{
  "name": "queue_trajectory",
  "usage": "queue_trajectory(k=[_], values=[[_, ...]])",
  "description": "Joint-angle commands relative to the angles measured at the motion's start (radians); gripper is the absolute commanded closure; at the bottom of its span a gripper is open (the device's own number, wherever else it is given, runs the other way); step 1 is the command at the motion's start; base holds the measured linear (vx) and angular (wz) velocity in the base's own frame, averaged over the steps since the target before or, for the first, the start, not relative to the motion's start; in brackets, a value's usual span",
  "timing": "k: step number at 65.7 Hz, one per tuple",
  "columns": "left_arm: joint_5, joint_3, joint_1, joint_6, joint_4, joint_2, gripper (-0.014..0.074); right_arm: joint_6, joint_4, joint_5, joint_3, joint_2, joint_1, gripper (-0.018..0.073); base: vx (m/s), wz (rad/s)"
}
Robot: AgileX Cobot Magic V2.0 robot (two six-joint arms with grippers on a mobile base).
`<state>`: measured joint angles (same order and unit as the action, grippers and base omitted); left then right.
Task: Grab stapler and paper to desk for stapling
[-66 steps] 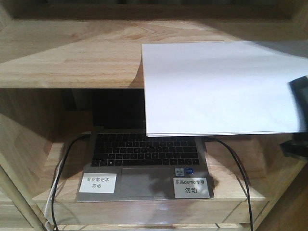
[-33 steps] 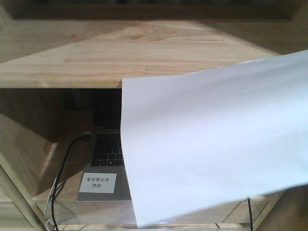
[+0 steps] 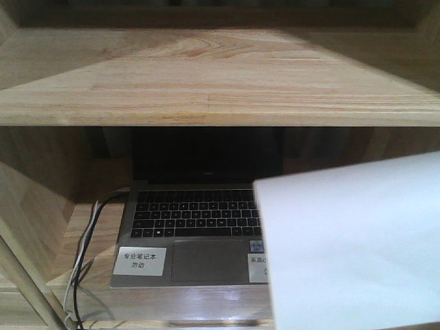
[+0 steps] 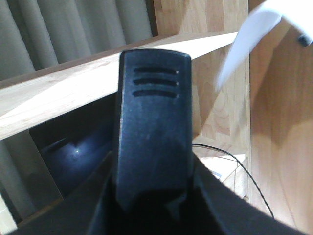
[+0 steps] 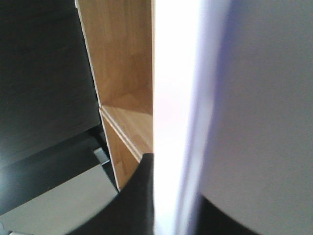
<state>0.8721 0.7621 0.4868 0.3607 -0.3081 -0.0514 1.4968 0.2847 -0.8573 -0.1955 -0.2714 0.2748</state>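
Observation:
The white paper (image 3: 350, 247) hangs in the lower right of the front view, covering the laptop's right corner. In the right wrist view the paper (image 5: 259, 98) runs edge-on between the dark fingers of my right gripper (image 5: 178, 205), which is shut on it. The black stapler (image 4: 154, 112) fills the middle of the left wrist view, standing up out of my left gripper (image 4: 154, 186), whose jaws are closed against its sides. A corner of the paper (image 4: 247, 41) shows at the top right of that view. The desk is out of view.
An open laptop (image 3: 196, 220) with small white labels (image 3: 140, 261) sits in the lower bay of a light wooden shelf unit (image 3: 206, 75). Black and white cables (image 3: 86, 254) trail off its left side. Grey curtains (image 4: 58, 29) hang behind the shelf.
The paper has come off the upper shelf board and dropped down to the lower right, uncovering most of the laptop keyboard.

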Motion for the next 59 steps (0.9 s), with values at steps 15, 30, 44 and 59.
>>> queue_trajectory(k=[15, 30, 44, 59], values=[[-0.115, 0.023, 0.001, 0.000, -0.025, -0.020, 0.0603, 0.049, -0.002, 0.052, -0.028, 0.088, -0.109, 0.0566, 0.00, 0.00], [-0.115, 0.023, 0.001, 0.000, -0.025, -0.020, 0.0603, 0.073, -0.028, 0.051, -0.028, 0.090, -0.166, 0.0565, 0.00, 0.00], [-0.115, 0.023, 0.001, 0.000, -0.025, -0.020, 0.0603, 0.076, -0.032, 0.053, -0.028, 0.090, -0.197, 0.0562, 0.00, 0.00], [-0.115, 0.023, 0.001, 0.000, -0.025, -0.020, 0.0603, 0.076, -0.041, 0.054, -0.028, 0.090, -0.197, 0.0562, 0.00, 0.00]])
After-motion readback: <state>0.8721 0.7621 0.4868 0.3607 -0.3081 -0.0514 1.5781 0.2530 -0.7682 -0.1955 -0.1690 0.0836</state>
